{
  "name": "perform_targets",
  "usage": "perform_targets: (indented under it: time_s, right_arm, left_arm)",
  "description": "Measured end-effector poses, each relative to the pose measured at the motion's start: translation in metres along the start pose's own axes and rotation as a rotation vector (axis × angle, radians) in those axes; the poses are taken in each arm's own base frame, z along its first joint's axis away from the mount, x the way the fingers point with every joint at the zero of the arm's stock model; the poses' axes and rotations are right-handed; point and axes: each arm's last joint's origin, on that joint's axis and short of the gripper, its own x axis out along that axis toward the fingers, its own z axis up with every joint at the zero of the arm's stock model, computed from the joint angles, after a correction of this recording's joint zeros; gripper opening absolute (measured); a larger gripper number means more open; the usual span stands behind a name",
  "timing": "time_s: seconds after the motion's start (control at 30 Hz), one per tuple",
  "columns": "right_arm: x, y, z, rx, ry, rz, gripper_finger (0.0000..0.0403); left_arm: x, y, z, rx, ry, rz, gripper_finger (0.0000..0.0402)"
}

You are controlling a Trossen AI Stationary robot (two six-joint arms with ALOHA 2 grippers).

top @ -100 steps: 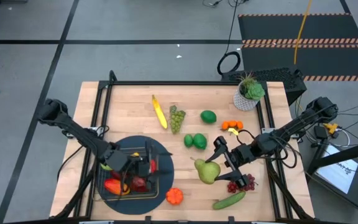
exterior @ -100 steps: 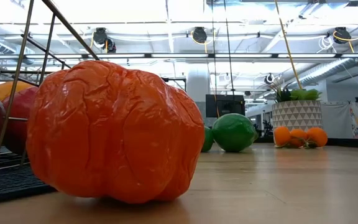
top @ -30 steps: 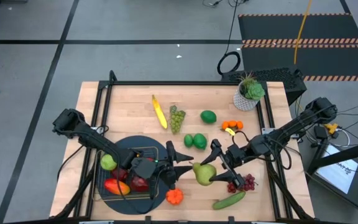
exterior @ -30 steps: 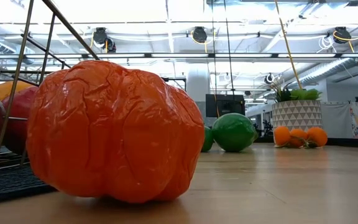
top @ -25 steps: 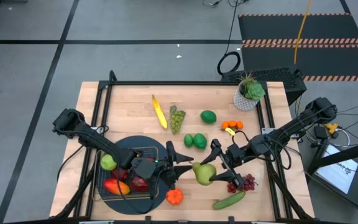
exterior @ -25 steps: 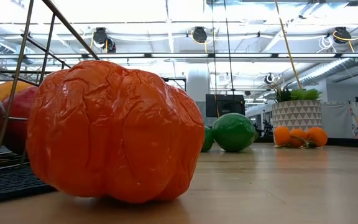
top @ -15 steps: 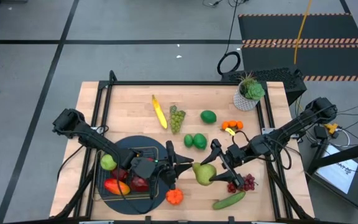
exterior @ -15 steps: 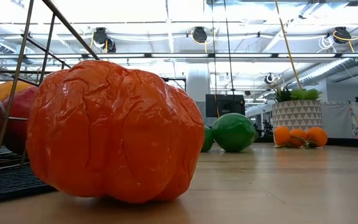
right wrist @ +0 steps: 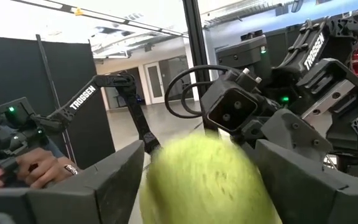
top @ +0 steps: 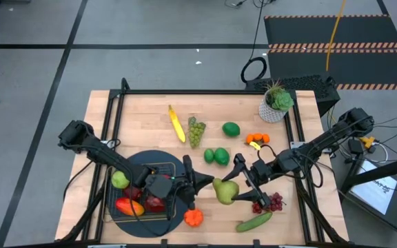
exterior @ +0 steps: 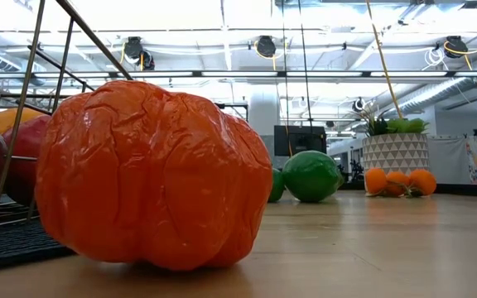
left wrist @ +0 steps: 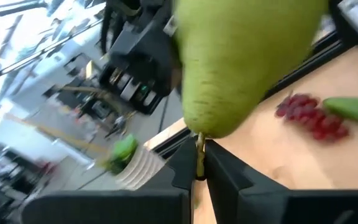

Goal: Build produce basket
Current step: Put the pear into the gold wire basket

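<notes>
Just right of the shallow square dark wire-mesh basket, the green plastic pear sits between both arms. The left hand is pinched narrow on the pear's thin stem, while the right hand stands wide around the pear's broad body, one dark finger on each side. The basket rests on a round dark mat and holds a green apple, red apples and a red-and-yellow pepper. Beside the basket's near corner lies a wrinkled orange pepper. Beyond the pear on the wooden surface lie purple grapes, a green cucumber, three limes, green grapes and a yellow banana.
</notes>
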Motion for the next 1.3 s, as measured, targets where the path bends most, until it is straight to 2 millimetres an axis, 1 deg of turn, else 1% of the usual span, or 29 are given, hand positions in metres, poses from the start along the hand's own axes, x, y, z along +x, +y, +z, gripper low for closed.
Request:
perform_targets:
  time_s: [0.17, 0.33, 0.53, 0.6, 0.73, 0.9, 0.97, 1.13, 1.3]
  right_arm:
    - [0.000, 0.000, 0.001, -0.001, -0.002, 0.005, 0.0328]
    - [-0.003, 0.001, 0.006, -0.033, -0.024, 0.011, 0.0337]
    - [-0.008, 0.003, 0.016, -0.057, -0.062, 0.017, 0.0338]
    - [-0.010, 0.003, 0.019, -0.066, -0.070, 0.018, 0.0337]
    - [-0.010, 0.003, 0.019, -0.100, -0.068, 0.017, 0.0337]
    - [-0.010, 0.003, 0.019, -0.160, -0.068, 0.012, 0.0337]
    - [-0.010, 0.002, 0.020, -0.173, -0.070, 0.008, 0.0337]
    - [-0.010, -0.002, 0.020, -0.192, -0.071, -0.005, 0.0336]
    - [-0.010, -0.005, 0.021, -0.195, -0.073, -0.020, 0.0336]
  left_arm:
    - [-0.016, 0.000, 0.007, 0.059, 0.061, 0.046, 0.0010]
    - [-0.042, 0.005, 0.015, 0.151, 0.118, 0.040, 0.0022]
    - [-0.082, 0.002, 0.015, 0.310, 0.194, -0.076, 0.0010]
    - [-0.092, 0.000, 0.016, 0.320, 0.198, -0.099, 0.0012]
    - [-0.112, -0.006, 0.015, 0.409, 0.204, -0.173, 0.0024]
    - [-0.135, -0.018, 0.009, 0.593, 0.222, -0.273, 0.0010]
    - [-0.141, -0.020, 0.007, 0.626, 0.228, -0.294, 0.0010]
    - [-0.155, -0.026, 0.005, 0.712, 0.223, -0.340, 0.0024]
    - [-0.162, -0.029, 0.005, 0.763, 0.206, -0.360, 0.0009]
